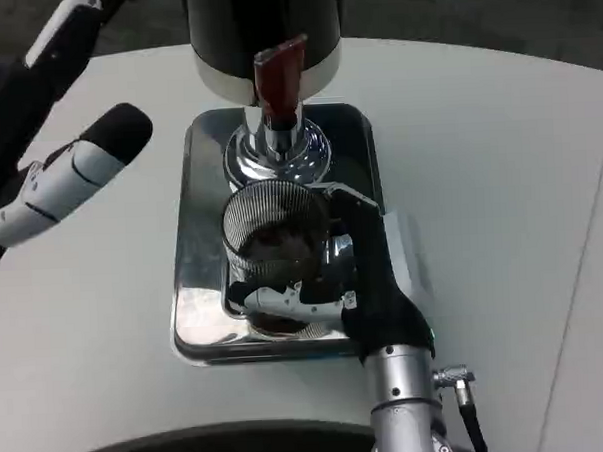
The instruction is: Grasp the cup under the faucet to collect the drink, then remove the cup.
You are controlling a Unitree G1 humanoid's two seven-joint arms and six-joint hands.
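A ribbed clear glass cup [274, 242] with dark drink in its bottom is held above the shiny metal drip tray [199, 281], just in front of the chrome faucet [278, 147] with its red tap lever [279, 72]. My right hand [329, 285] wraps around the cup from the right and front, its fingers curled on the cup's near side. My left hand [74, 176] hovers to the left of the tray with its fingers extended, holding nothing and touching nothing.
The black and cream drink dispenser [263, 32] rises at the back of the tray. The white round table [500, 177] spreads wide to the right and left. Its front edge curves near the picture's bottom.
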